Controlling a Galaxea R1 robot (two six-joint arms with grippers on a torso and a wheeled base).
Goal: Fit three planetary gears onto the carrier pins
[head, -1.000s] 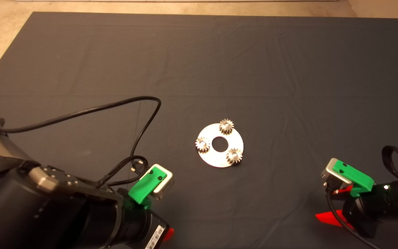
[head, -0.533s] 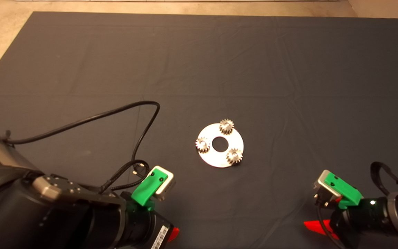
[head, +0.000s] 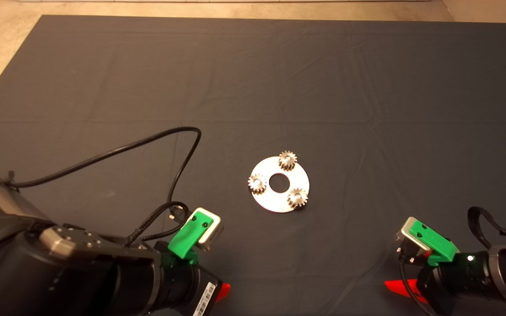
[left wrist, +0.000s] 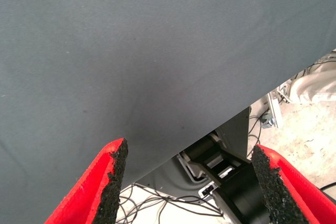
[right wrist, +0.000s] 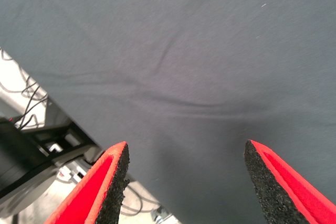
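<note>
Disc (head: 280,199) lies flat on the dark mat (head: 253,79) covering the bench, near the middle of the head view. Three small gears sit on it around the central hole (head: 279,182), each seated on a pin: one at the far edge (head: 287,160), one on the left edge (head: 257,183), one at the near right (head: 297,198). Pin tips show only as bright spots in the gear bores.

Left end effector (left wrist: 186,182): at the lower left of the head view, well apart from the disc, fingers (left wrist: 113,177) part open, nothing between them. Its wrist view shows bare mat, the mat edge and cables beyond.

Right end effector (right wrist: 184,179): at the lower right, also well apart from the disc, fingers (right wrist: 265,177) part open, holding nothing, bare mat beneath.

Black cable (head: 147,140) loops over the mat from the left arm.
</note>
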